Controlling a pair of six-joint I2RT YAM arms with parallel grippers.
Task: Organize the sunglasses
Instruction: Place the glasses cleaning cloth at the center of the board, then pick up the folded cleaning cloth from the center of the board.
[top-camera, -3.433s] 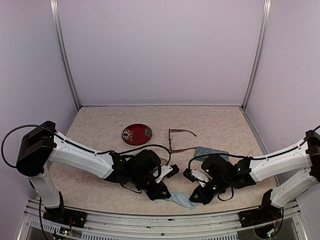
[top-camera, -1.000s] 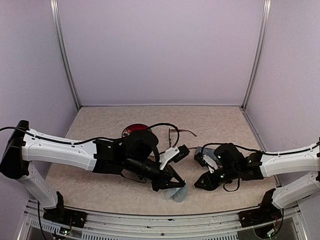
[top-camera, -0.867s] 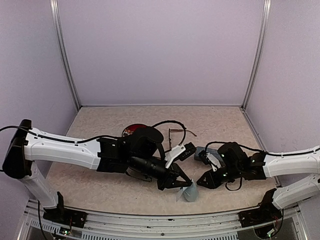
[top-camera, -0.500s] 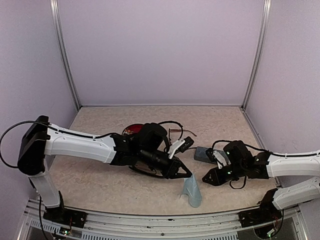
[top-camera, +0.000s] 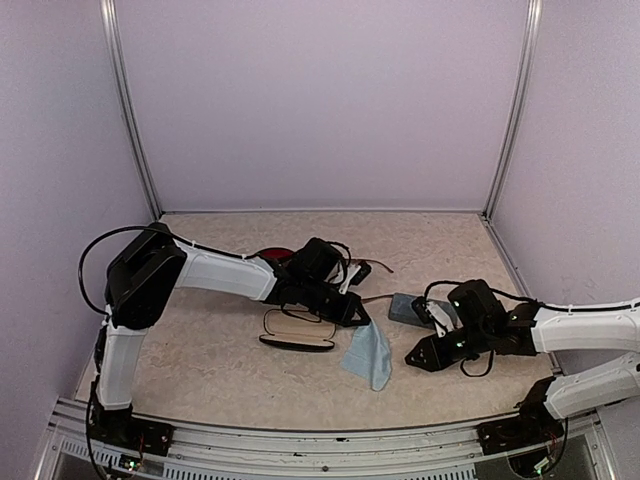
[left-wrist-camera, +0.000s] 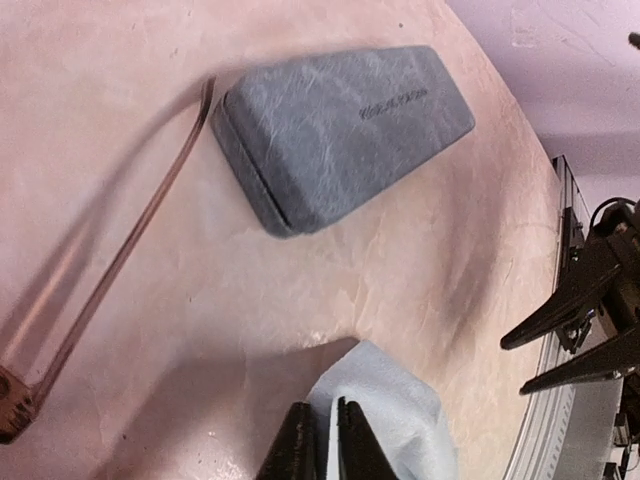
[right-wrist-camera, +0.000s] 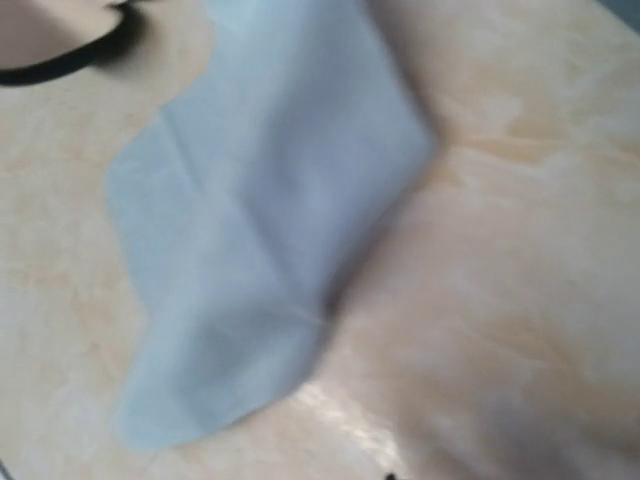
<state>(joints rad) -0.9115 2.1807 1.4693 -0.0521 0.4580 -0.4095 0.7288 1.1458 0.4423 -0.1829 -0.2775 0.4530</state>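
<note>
Tabletop (top-camera: 200, 350) of mottled beige lay between pale lilac walls (top-camera: 320, 100) and metal corner posts (top-camera: 130, 110). An open black glasses case lay near its middle, in front of the left arm. The reddish-brown sunglasses (left-wrist-camera: 145, 220) lay behind, one arm touching the grey-blue case (top-camera: 405, 308). The left gripper (left-wrist-camera: 322, 440) sat almost closed at the edge of the light-blue cloth (top-camera: 368, 352); whether it pinched was unclear. The right gripper (left-wrist-camera: 513, 369) gaped, holding nothing.

Centre blocked by cloth (top-camera: 368, 355), grey case (top-camera: 403, 307); open black glasses case left of cloth; table (top-camera: 190, 372) bare front-left.
</note>
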